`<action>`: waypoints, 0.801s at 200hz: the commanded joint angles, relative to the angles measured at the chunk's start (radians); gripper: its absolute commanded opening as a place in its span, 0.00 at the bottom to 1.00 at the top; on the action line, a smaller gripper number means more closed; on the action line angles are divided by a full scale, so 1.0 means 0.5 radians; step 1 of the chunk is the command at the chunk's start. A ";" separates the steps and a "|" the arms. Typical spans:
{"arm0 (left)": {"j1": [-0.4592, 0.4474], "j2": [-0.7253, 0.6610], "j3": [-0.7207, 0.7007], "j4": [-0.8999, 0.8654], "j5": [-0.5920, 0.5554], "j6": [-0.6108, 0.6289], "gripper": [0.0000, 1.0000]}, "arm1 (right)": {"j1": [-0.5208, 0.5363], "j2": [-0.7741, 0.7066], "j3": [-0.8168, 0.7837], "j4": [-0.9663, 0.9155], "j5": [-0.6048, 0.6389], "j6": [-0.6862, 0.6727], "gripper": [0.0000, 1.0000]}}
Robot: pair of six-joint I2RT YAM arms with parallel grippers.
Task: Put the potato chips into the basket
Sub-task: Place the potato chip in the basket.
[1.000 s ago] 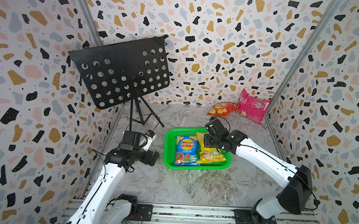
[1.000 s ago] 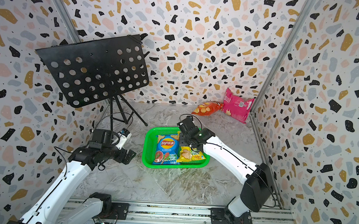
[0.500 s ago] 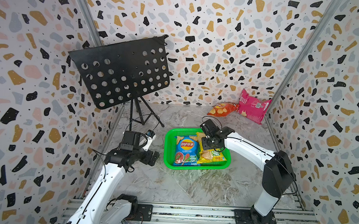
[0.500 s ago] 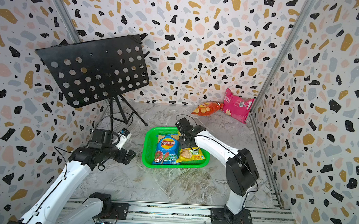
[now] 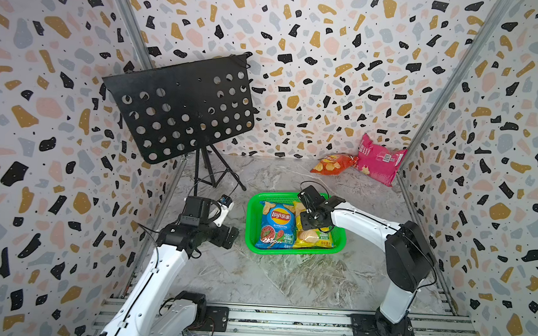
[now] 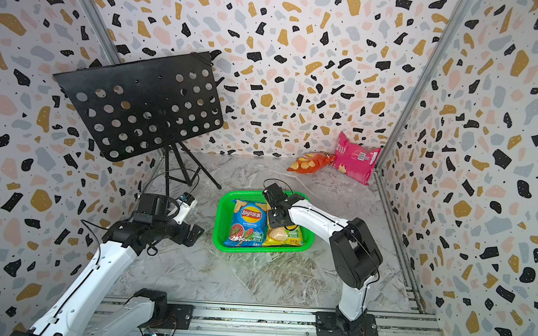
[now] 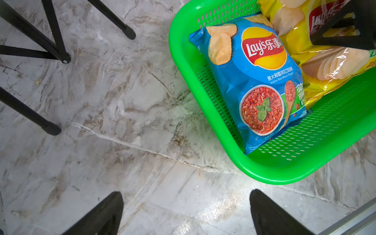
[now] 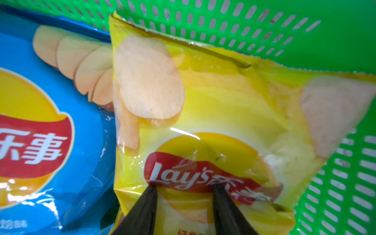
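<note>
Right wrist view has the right gripper [image 8: 184, 186] down on the front of the yellow bag [image 8: 223, 101]. Its two black fingertips [image 8: 151, 195] rest on the film at the red logo, with the jaws part-way open and not gripping the bag.

In both top views the right arm stands upright from the front rail and folds sharply at its black elbow. Its white forearm reaches across the right side of the basket [image 5: 294, 251], with the wrist tipped down into it. The yellow bag lies inside the basket, touching the blue bag [image 5: 275, 226], its top edge against the far mesh wall.

The left arm leans up from the rail, wrist bent toward the basket. The left gripper [image 7: 185, 193] hangs over the marble floor [image 5: 286, 278] just beside the basket, jaws spread wide and holding nothing.

An orange bag [image 5: 333, 163] and a pink bag [image 5: 378, 161] rest together in the far right corner, well apart from the basket. A black music stand [image 5: 184, 112] stands at the far left.
</note>
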 commanded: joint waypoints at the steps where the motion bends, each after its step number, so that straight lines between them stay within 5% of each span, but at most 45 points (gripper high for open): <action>1: 0.007 -0.015 -0.020 -0.002 0.001 0.022 1.00 | -0.009 -0.065 -0.004 -0.211 -0.011 -0.013 0.50; 59: 0.007 -0.029 -0.021 0.001 0.001 0.022 1.00 | -0.012 -0.233 0.199 -0.346 -0.114 -0.091 0.51; 93: 0.007 -0.028 -0.021 0.001 0.000 0.022 1.00 | 0.029 -0.151 0.297 -0.302 -0.435 -0.042 0.51; 160: 0.007 -0.021 -0.023 0.001 0.001 0.022 1.00 | 0.116 0.152 0.406 -0.209 -0.592 -0.054 0.48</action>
